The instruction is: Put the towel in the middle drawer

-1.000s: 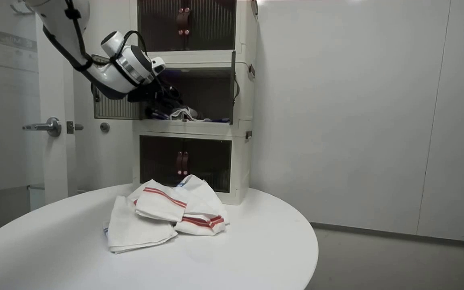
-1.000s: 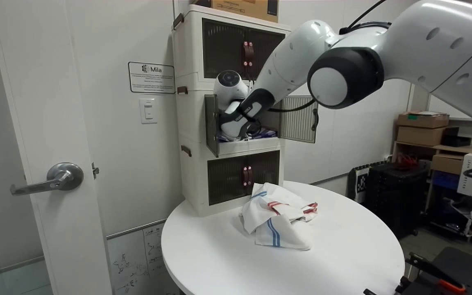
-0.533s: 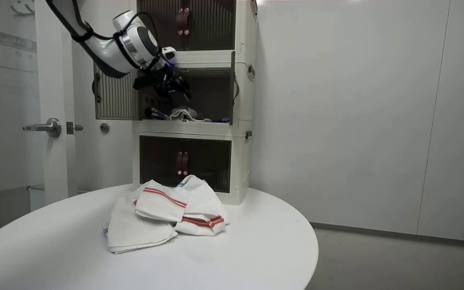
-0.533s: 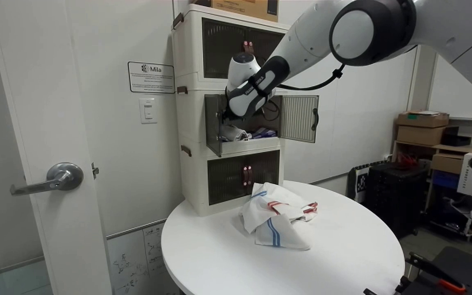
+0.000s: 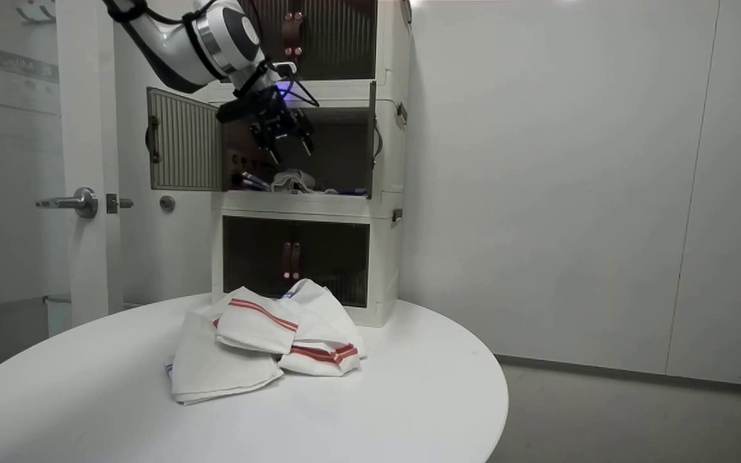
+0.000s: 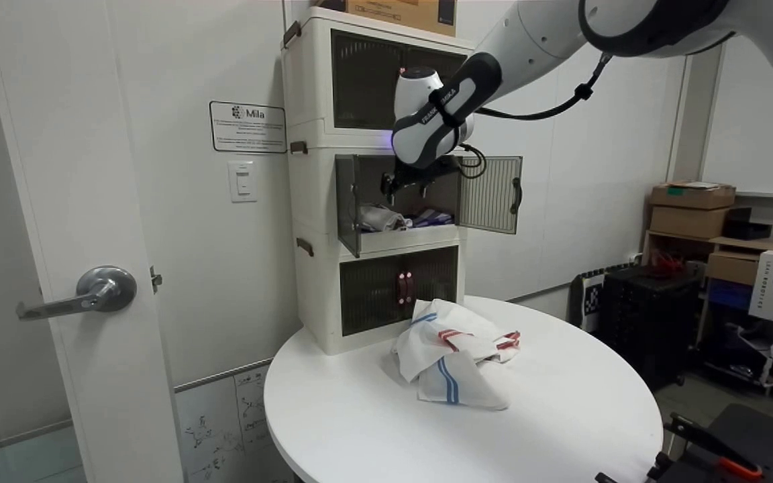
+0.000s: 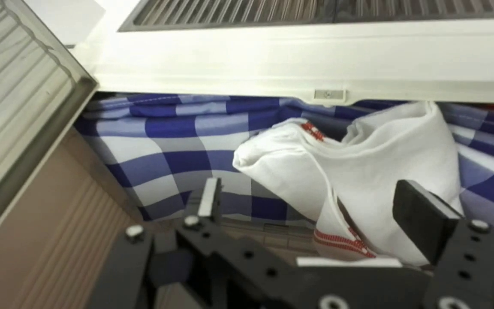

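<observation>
The black two-finger gripper point(image 5: 291, 150) stood wide and unloaded above the white red-striped cloth towel point(image 7: 384, 171) lying just inside the dark-walled middle cubby point(image 5: 341, 145), where closing the grey ribbed doors point(image 5: 185, 143) risked pinching any protruding fold.

"Any way into the square, dark-walled middle cubby point(image 5: 343, 146) of the tall white cabinet point(image 5: 388, 257)?"

"From the front, between the two ribbed grey door panels point(image 6: 490, 193) standing open at its side edges. In an exterior view the black two-fingered gripper point(image 5: 292, 153), jaws apart, takes up part of the upper opening (more room shows to its right there)."

"And along the bottom?"

"The white, red-striped cloth towel point(image 7: 371, 180) and the blue-and-white checked cloth point(image 7: 223, 141) lie just behind the cubby's front edge; the room is above them."

"And the round white tabletop point(image 5: 415, 399)?"

"A crumpled heap of white striped towels point(image 6: 457, 349) lies before the dark lower doors point(image 6: 370, 298), with room between it and the edge."
</observation>
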Action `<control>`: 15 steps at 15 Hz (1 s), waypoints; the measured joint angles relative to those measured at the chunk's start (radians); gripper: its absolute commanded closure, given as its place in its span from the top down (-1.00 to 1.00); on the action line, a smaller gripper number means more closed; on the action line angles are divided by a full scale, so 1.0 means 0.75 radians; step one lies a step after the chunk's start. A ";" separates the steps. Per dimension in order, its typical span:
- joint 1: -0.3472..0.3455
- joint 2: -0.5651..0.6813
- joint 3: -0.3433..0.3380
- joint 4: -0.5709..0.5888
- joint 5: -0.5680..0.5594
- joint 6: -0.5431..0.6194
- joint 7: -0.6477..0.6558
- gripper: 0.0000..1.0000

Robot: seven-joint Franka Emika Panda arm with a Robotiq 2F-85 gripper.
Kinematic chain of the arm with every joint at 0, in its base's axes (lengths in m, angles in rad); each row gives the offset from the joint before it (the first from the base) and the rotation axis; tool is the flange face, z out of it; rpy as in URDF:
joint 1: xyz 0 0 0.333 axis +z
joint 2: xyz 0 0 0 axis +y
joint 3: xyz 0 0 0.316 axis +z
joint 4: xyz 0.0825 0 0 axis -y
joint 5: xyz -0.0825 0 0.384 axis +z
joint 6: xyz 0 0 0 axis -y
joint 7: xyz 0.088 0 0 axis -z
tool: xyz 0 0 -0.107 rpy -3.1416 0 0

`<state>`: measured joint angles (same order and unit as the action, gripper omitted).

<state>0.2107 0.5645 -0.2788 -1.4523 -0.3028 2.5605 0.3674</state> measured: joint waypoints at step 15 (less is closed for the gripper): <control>-0.264 -0.352 0.277 -0.152 0.404 -0.885 -0.294 1.00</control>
<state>0.0128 0.3005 -0.0711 -1.5661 0.0001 1.8969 0.1471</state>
